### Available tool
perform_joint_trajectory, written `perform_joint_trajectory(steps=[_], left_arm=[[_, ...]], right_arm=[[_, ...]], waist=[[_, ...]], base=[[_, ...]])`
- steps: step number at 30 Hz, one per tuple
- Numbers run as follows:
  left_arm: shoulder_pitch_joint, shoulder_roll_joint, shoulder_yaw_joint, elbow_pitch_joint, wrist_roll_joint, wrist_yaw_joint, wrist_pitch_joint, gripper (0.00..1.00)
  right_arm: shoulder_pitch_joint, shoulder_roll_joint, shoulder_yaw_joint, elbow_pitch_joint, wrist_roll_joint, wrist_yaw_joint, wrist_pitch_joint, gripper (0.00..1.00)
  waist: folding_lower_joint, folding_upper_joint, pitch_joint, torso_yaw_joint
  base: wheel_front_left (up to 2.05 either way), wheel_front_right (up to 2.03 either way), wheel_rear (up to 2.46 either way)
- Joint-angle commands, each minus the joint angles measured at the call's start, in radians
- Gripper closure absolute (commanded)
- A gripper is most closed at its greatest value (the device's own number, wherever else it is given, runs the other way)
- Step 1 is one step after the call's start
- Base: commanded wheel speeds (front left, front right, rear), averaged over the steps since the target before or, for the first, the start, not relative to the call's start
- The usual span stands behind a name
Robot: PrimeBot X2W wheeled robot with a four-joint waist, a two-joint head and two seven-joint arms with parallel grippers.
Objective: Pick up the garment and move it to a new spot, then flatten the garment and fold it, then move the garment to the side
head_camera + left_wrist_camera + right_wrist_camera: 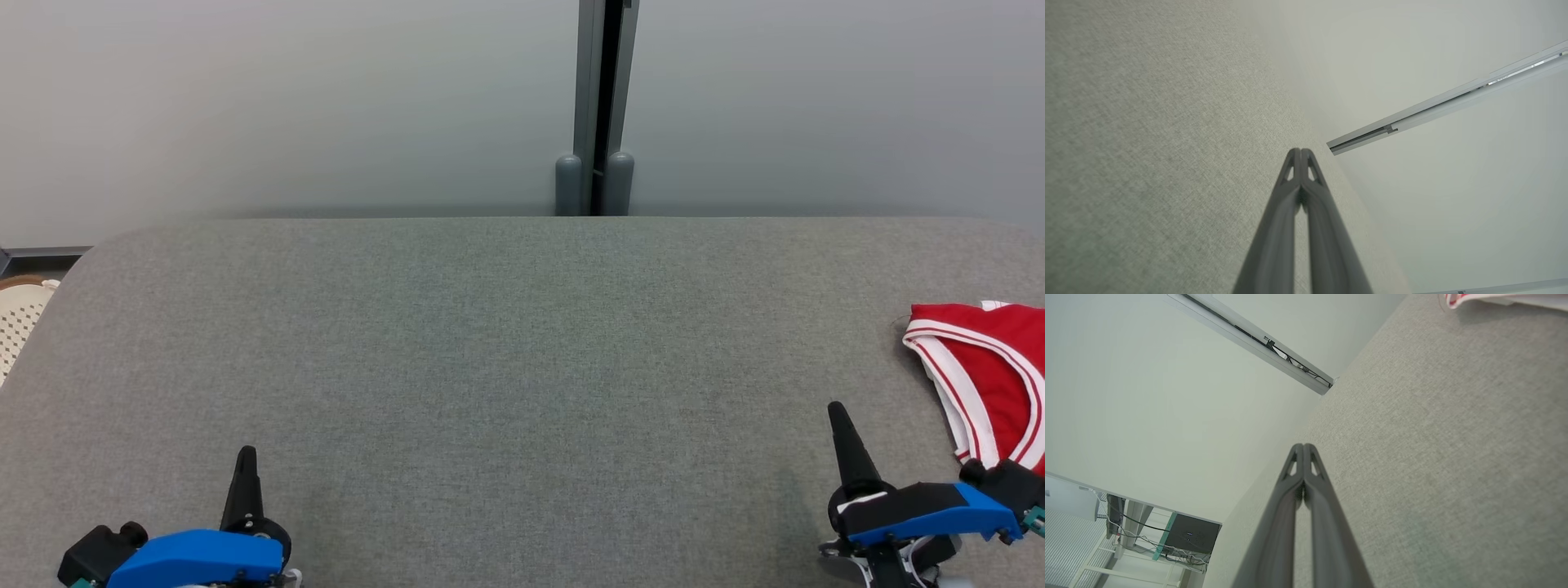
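One garment [992, 359], red with white trim, lies at 3 o'clock on the grey surface [522, 367], partly cut off by the head view's edge, so I cannot tell whether it is folded or just bunched. It does lie at the side, which fits a folded garment already set aside as well as one waiting there to be picked up; the pictures do not settle which. The right hand [837, 412], at 5 o'clock just beside the garment's near corner, is closed on nothing, fingers pressed together. The left hand [246, 457], at 7 o'clock and well apart from the garment, is likewise closed and holds nothing. The middle of the surface is bare cloth. A grey post [600, 106] stands against the wall at 12 o'clock, and a cream perforated object [20, 327] sits off the surface's edge at 9 o'clock; neither is near the garment.
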Motion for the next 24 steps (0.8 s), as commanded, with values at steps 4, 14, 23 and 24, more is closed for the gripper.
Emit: perform_joint_trajectory(steps=[4,14,23,24], left_arm=[[-0.028,0.001,0.009,-0.022,-0.054,-0.008,0.015,1.00],[-0.040,0.001,0.022,-0.040,-0.149,-0.013,0.042,1.00],[-0.045,0.001,0.030,-0.053,-0.219,-0.017,0.061,1.00],[-0.046,0.001,0.031,-0.054,-0.228,-0.018,0.064,1.00]], right_arm=[[0.006,-0.005,-0.009,-0.028,0.062,0.000,0.017,1.00],[0.011,-0.005,-0.019,-0.055,0.166,0.000,0.043,1.00],[0.014,-0.006,-0.027,-0.073,0.244,0.000,0.062,1.00],[0.015,-0.006,-0.028,-0.076,0.254,0.000,0.065,1.00]], waist=[[0.0000,0.0000,0.000,0.001],[0.0000,0.0000,0.000,0.002],[0.0000,0.0000,-0.001,0.003],[0.0000,0.0000,-0.001,0.003]], base=[[0.00,0.00,0.00],[0.00,0.00,0.00],[0.00,0.00,0.00],[0.00,0.00,0.00]])
